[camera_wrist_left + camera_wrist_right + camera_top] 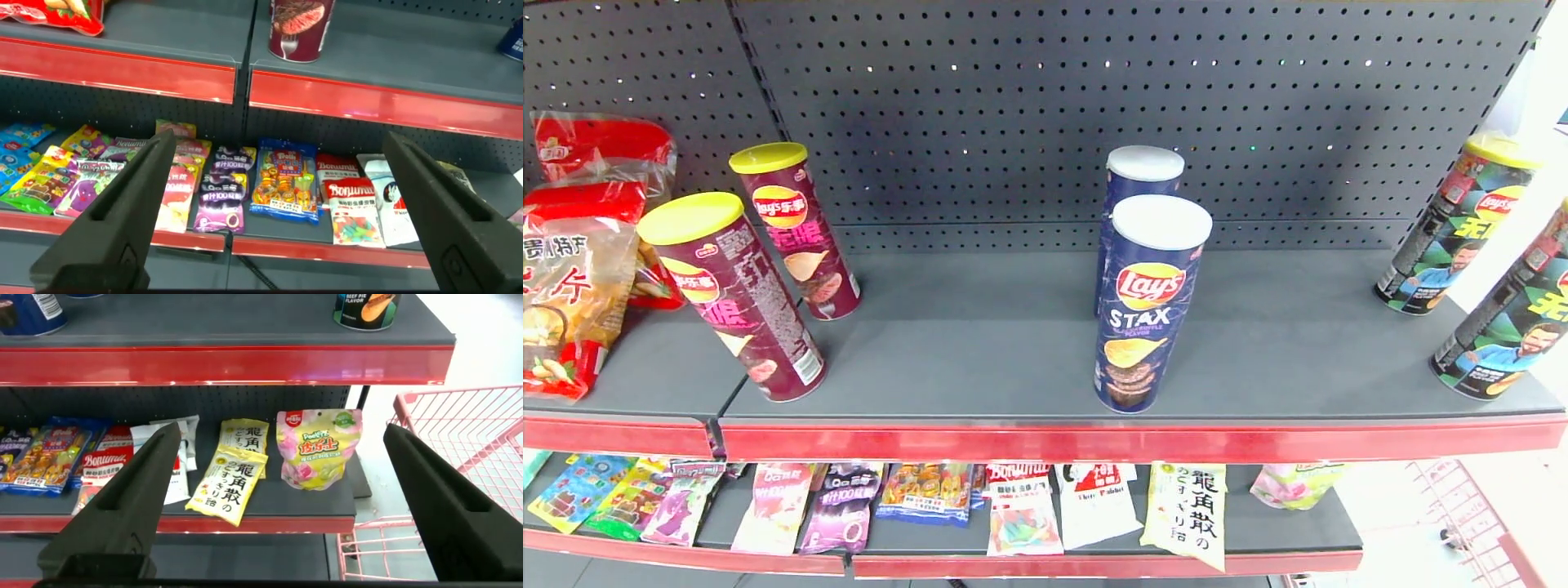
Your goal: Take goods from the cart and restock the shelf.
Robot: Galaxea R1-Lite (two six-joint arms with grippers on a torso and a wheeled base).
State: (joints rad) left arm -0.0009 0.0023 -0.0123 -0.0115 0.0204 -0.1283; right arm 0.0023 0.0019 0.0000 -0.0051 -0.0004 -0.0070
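Cart (pixel 458 391) stands at the lower right of the head frame, just beside the shelf (pixel 1013 351); what it holds cannot be told from here. Your left hand (pixel 278 140) and right hand (pixel 282 431) both gape wide, empty, facing the packets (pixel 286 180) one level down. Judging by the cans (pixel 1147 310) upright on the shelf, expect light, stiff, smooth tubes that dent under a hard squeeze. Take one across its middle, gently, and keep it upright.
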